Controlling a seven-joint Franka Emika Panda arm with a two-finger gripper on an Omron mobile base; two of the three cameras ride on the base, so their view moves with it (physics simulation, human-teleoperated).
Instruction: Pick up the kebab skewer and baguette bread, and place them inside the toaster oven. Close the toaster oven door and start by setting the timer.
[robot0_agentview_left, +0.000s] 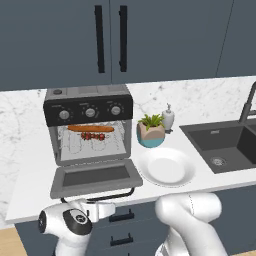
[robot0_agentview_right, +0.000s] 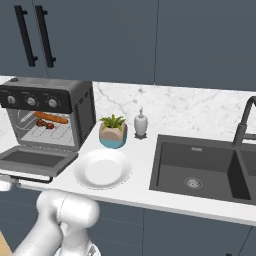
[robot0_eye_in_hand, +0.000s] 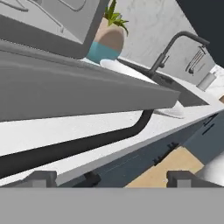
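Left base view: the toaster oven (robot0_agentview_left: 88, 125) is parked toward the counter's (robot0_agentview_left: 30, 195) left end, the toaster oven door (robot0_agentview_left: 95, 177) dropped flat out to the front edge. The baguette bread (robot0_agentview_left: 90, 128) and the kebab skewer (robot0_agentview_left: 93, 136) are seen lying on the rack inside, skewer just in front.

Right base view: a white plate (robot0_agentview_right: 102, 168) is set just right of the door, a potted plant (robot0_agentview_right: 113, 131) behind it.

Hand view: the gripper (robot0_eye_in_hand: 111, 178) is held just under the door's black handle (robot0_eye_in_hand: 87, 142), tips spread wide, nothing held.
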